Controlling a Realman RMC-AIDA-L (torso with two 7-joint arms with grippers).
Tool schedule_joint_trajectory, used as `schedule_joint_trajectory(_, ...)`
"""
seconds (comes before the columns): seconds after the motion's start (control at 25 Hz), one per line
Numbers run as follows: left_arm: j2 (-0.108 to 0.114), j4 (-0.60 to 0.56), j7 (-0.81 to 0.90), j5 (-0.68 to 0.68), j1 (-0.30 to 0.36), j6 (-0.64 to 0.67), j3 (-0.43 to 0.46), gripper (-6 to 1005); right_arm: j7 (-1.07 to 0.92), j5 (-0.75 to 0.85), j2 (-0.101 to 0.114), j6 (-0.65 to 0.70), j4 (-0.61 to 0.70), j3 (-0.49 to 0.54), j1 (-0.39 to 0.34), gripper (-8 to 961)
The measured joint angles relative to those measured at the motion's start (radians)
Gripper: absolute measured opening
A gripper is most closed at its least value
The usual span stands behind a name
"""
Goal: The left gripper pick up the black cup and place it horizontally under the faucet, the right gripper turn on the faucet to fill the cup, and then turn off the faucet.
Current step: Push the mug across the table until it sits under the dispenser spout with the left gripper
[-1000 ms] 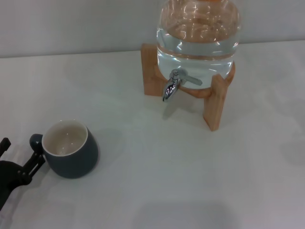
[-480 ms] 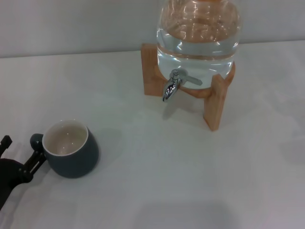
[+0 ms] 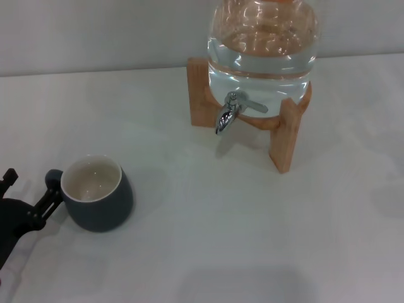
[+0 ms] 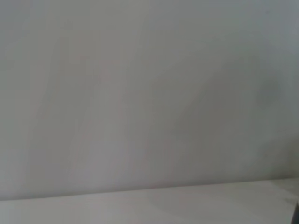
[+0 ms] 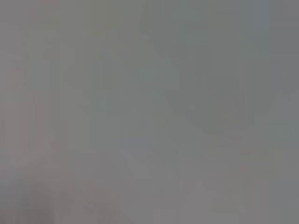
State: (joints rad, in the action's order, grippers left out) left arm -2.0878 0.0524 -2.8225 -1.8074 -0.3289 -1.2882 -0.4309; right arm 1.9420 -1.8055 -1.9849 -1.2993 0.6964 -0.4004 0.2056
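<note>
Black cup (image 3: pixel 98 194) upright, near left | left gripper (image 3: pixel 28 192) spread open, one finger touching its handle, likely lining up a grasp | faucet (image 3: pixel 228 112) at upper middle, untouched

Black cup (image 3: pixel 98 201): matt charcoal glaze outside, smooth cream-white glaze inside with a faint sheen; it looks ceramic. Faucet (image 3: pixel 228 112): polished chrome-like metal, mirror-bright, with a flat lever of the same finish. Water jar (image 3: pixel 262 47): clear, glossy, glass or plastic, showing bright reflections. Stand (image 3: pixel 283 136): light, unpainted wood, smooth and satin in finish. Left gripper (image 3: pixel 30 190): matt black, apparently plastic or coated metal. Table (image 3: pixel 221 240): smooth, pale, matt surface.
</note>
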Motion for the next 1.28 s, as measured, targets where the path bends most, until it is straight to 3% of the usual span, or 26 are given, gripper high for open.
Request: schedule_joint_trajectory(1.28,-0.002,0.006,0.005,-0.012,-0.010,0.040,0.002,889,0.000,-0.002,0.002,-0.002,0.000,0.000,-0.006,839)
